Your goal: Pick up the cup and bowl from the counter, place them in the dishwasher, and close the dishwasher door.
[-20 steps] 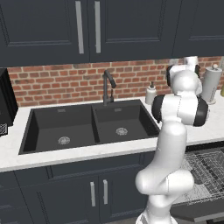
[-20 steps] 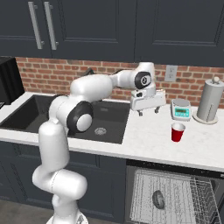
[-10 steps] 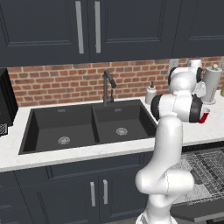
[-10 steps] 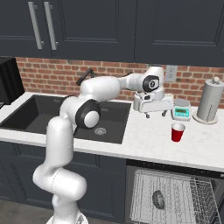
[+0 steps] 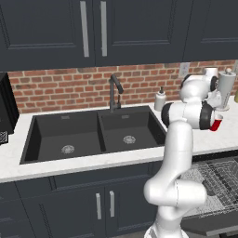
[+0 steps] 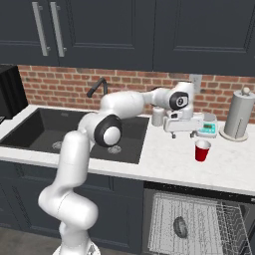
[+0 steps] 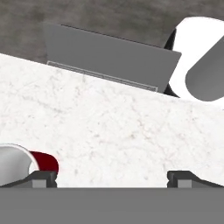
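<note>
The red cup (image 6: 202,150) stands upright on the white counter (image 6: 164,162), right of the sink. My gripper (image 6: 183,133) hangs open just above the counter, up and left of the cup and apart from it. In the hand view the cup (image 7: 26,162) sits at the lower left beside one fingertip (image 7: 41,177), outside the open gripper (image 7: 111,178). In the left base view my arm half hides the cup (image 5: 216,123). A dark bowl (image 6: 180,227) rests in the dishwasher's pulled-out wire rack (image 6: 209,219). The dishwasher door (image 5: 218,227) lies open under the rack.
The black double sink (image 6: 60,129) with its faucet (image 6: 97,87) is to the left. Along the brick wall stand a white soap dispenser (image 6: 158,115), a small white and teal device (image 6: 208,128) and a paper towel roll (image 6: 239,115). Upper cabinets hang overhead.
My hand has swung right along the back of the counter, from near the soap dispenser to close beside the cup. The jaws have stayed open. The cup and bowl have not moved.
</note>
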